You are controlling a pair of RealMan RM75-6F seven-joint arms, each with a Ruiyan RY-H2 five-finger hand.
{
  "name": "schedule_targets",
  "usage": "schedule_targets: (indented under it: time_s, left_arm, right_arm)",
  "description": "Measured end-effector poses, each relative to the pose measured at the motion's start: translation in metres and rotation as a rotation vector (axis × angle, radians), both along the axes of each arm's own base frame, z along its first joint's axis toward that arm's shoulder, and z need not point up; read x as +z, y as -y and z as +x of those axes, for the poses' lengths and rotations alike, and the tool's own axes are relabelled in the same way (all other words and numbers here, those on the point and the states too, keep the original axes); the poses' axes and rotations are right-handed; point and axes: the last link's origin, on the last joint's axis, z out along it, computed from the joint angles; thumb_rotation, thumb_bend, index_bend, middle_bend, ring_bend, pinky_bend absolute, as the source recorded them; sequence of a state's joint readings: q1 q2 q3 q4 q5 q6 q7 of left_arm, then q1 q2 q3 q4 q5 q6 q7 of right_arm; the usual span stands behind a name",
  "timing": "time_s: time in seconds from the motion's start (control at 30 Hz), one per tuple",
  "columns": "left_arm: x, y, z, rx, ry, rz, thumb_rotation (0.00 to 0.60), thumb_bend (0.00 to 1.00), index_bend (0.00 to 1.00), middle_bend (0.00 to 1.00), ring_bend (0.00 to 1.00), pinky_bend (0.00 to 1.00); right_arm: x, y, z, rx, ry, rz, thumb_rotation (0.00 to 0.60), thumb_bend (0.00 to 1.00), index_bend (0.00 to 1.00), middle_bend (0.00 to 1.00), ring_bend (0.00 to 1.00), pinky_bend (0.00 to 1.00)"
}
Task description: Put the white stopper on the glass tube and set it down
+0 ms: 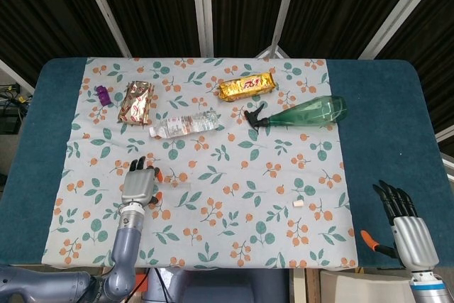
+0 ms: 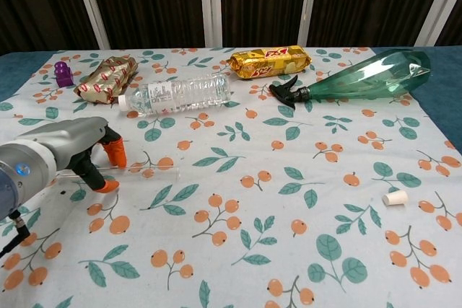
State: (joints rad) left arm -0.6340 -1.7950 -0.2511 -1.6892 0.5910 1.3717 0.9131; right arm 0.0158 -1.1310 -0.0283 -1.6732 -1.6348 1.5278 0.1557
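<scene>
A table (image 1: 369, 125) with a dark blue top carries a white cloth printed with orange berries and green leaves (image 1: 234, 232), which covers its middle. Blue strips stay bare along the left and right edges.

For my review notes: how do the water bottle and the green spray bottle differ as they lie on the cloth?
The water bottle is clear with a white cap and a label; the green spray bottle is tinted green with a black trigger head. The spray bottle tapers to a cone, while the water bottle is an even cylinder. The spray bottle looks longer. Both lie on their sides, tops pointing to the robot's left.
</scene>
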Motion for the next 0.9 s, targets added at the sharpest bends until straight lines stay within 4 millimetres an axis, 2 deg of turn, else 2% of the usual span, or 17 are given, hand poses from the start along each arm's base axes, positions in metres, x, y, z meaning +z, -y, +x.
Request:
schedule_targets:
  time_s: [0.73,0.9]
  left_arm:
    - [-0.0058,-0.0011,0.0020,0.021,-0.036,-0.012,0.600,0.43,0.46,0.34,0.00,0.00]
    - [-0.0076,-0.0012,0.0033,0.022,-0.038,-0.013,0.600,0.44,0.50,0.40,0.00,0.00]
  right_arm:
    - [0.0001,-0.0002,0.0010,0.004,0.012,0.001,0.600,0.29,0.00,0.00,0.00,0.00]
    - [0.0001,-0.0005,0.0015,0.009,0.020,0.001,0.600,0.29,0.00,0.00,0.00,0.00]
